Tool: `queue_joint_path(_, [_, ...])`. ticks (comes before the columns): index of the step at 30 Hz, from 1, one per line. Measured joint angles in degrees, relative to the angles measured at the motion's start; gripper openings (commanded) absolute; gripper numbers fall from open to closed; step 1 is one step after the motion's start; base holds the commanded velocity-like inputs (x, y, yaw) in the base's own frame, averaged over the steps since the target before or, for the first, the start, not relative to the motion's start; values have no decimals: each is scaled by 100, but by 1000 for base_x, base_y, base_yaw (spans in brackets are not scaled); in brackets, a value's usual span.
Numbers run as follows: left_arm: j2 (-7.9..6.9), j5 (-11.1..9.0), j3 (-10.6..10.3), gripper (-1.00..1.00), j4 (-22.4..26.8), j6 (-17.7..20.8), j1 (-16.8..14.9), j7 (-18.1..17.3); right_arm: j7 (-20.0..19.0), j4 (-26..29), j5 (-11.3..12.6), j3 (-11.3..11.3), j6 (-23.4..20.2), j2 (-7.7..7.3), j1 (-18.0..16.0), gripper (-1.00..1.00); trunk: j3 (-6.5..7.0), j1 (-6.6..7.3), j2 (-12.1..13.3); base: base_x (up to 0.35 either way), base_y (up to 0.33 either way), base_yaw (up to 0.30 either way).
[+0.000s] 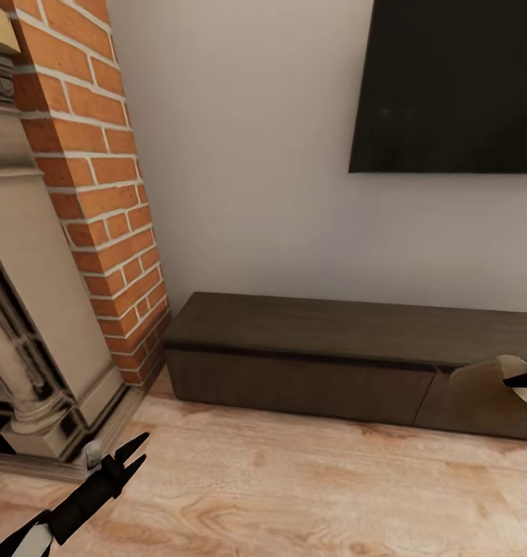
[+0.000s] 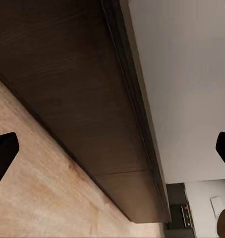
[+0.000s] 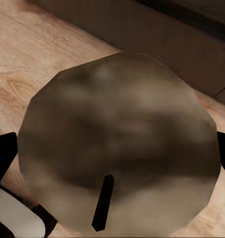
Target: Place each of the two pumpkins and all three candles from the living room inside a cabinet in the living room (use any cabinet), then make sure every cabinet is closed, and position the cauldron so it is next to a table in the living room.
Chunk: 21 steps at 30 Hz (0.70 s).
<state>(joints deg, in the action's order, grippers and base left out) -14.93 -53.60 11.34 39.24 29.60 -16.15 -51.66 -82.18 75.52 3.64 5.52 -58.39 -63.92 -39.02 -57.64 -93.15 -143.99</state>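
I faced the cabinet [image 1: 309, 348], which ran low and dark brown along the white wall from the centre to the right edge of the head view, its drawer fronts shut and flush as far as I could see. My left gripper [image 1: 137, 452] hung at the lower left of that frame over the wooden floor [image 1: 294, 495], its fingers spread apart and holding nothing; its wrist camera looked along the cabinet front [image 2: 78, 99]. My right gripper [image 1: 526, 379] was at the right edge, mid-height, closed around a round beige candle [image 3: 120, 144] with a dark wick, held in front of the cabinet. A brick fireplace [image 1: 100, 193] stood at the left, a black screen [image 1: 449, 85] at the upper right.
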Motion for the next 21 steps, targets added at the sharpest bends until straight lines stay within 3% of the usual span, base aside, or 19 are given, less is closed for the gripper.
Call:
queue_joint_path(2, [0, -39, -1, 100, -13, -5, 0, 25, 8, 77, 354, -33, -21, -244, -3, -100, 0, -1, 0, 83, -46, 0])
queue_joint_path(9, [0, -60, -2, 100, -23, -9, -2, 44, 8, 346, 953, -54, -33, -815, 15, -100, 0, -2, 0, 22, -12, 0])
queue_joint_path(13, [-1, -65, -3, 100, -24, -10, -2, 41, 8, 379, 1074, -55, -38, -937, 30, -100, -22, -5, 0, 2, -1, 0])
queue_joint_path(21, [-5, -66, -3, 100, -22, -8, -3, 37, 8, 399, 1103, -59, -31, -986, 33, -100, -199, -26, -11, 0, 0, 0])
